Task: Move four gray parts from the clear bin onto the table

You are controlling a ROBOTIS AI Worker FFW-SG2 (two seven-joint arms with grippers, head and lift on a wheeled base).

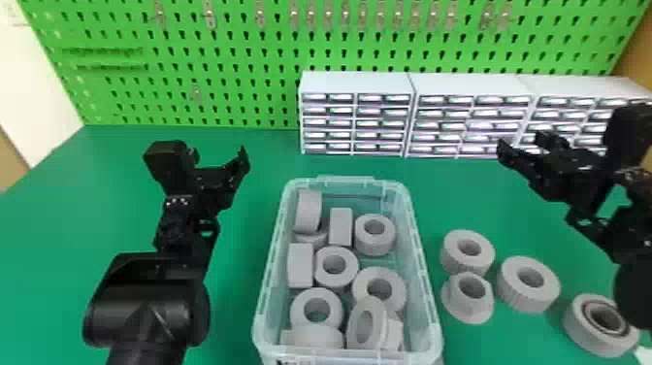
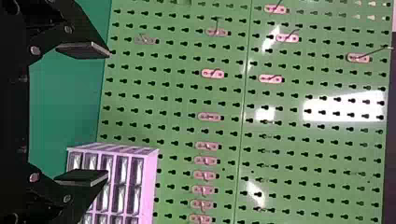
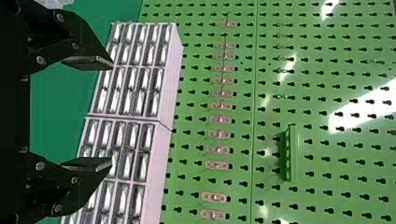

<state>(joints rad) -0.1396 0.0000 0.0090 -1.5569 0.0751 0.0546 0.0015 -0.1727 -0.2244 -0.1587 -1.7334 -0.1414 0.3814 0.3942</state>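
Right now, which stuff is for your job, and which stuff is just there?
For the job:
- clear bin
- gray parts in the bin
- four gray parts on the table
- green table
- left gripper
- right gripper

Just there:
- drawer cabinets
- green pegboard
- pegboard hooks

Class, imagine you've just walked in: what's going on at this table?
A robot is at work but handling nothing: its left claw and right claw are open and empty. Four round gray parts lie on the green table, right of the clear plastic bin, which holds more gray parts. Four were wanted, so the job looks finished.
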